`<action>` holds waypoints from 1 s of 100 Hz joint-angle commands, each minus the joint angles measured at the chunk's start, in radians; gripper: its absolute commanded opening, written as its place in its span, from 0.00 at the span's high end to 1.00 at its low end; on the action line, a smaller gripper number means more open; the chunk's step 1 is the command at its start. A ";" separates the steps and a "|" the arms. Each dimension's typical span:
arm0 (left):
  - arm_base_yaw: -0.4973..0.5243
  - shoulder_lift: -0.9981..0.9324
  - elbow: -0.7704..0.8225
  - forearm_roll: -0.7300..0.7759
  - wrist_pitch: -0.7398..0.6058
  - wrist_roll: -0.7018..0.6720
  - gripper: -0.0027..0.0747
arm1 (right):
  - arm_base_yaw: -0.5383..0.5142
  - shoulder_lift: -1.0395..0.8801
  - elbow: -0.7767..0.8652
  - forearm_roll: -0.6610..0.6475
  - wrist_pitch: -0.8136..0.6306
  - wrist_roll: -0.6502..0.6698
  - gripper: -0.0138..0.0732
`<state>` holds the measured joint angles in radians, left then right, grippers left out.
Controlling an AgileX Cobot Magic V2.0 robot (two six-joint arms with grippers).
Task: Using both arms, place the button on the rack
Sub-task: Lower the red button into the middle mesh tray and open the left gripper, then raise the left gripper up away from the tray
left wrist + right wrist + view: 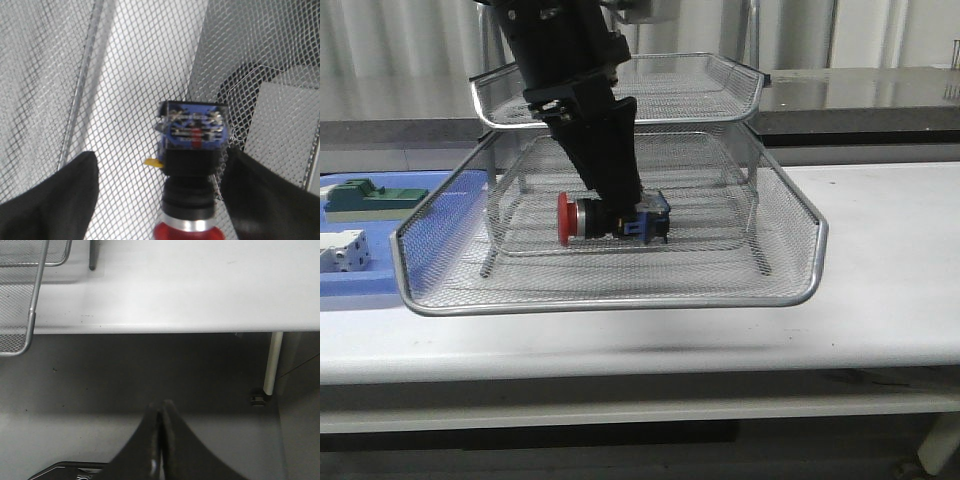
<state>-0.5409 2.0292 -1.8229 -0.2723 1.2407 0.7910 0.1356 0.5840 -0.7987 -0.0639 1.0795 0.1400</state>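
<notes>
The button (585, 219), with red cap, silver collar and blue rear block, lies on its side on the mesh of the rack's (790, 292) pulled-out tray. My left gripper (623, 212) reaches down into that tray from above. In the left wrist view its dark fingers (60, 195) stand wide apart on either side of the button (192, 131). One finger is close beside the black body; the other is well clear of it. The left gripper (162, 156) is open. My right gripper (161, 407) is shut and empty, hanging over the floor beyond the table's edge, with a corner of the rack (31, 315) in its view.
A flat blue tray (365, 292) at the left holds a green block (370, 198) and a white block (342, 250). The rack's upper tier (720, 105) is behind the left arm. White table (880, 260) extends to the right; a table leg (272, 360) stands below.
</notes>
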 commanded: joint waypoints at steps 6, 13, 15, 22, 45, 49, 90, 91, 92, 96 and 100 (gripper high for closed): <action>-0.006 -0.057 -0.026 -0.026 0.020 -0.008 0.29 | -0.007 0.003 -0.035 -0.011 -0.047 -0.007 0.92; -0.006 -0.057 -0.026 -0.026 0.020 -0.008 0.29 | -0.007 0.003 -0.035 -0.011 -0.047 -0.007 0.92; -0.006 -0.057 -0.026 -0.026 0.020 -0.008 0.29 | -0.007 0.003 -0.035 -0.011 -0.047 -0.007 0.92; -0.006 -0.057 -0.030 -0.026 0.033 -0.008 0.29 | -0.007 0.003 -0.035 -0.011 -0.047 -0.007 0.92; -0.006 -0.081 -0.077 -0.084 0.033 -0.013 0.29 | -0.007 0.003 -0.035 -0.011 -0.047 -0.007 0.92; -0.006 -0.089 -0.083 -0.093 0.033 -0.021 0.29 | -0.007 0.003 -0.035 -0.011 -0.047 -0.007 0.92; 0.026 -0.248 -0.092 -0.073 0.033 -0.177 0.30 | -0.007 0.003 -0.035 -0.011 -0.047 -0.007 0.92; 0.029 -0.255 -0.092 -0.073 0.033 -0.181 0.30 | -0.007 0.003 -0.035 -0.011 -0.047 -0.007 0.92; 0.033 -0.259 -0.092 -0.071 0.033 -0.183 0.30 | -0.007 0.003 -0.035 -0.011 -0.047 -0.007 0.92; 0.042 -0.280 -0.092 -0.071 0.033 -0.191 0.30 | -0.007 0.003 -0.035 -0.011 -0.047 -0.007 0.92; 0.060 -0.302 -0.092 -0.071 0.033 -0.197 0.30 | -0.007 0.003 -0.035 -0.011 -0.047 -0.007 0.92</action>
<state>-0.5085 1.8260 -1.8808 -0.3195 1.2487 0.6246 0.1356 0.5840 -0.7987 -0.0639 1.0811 0.1400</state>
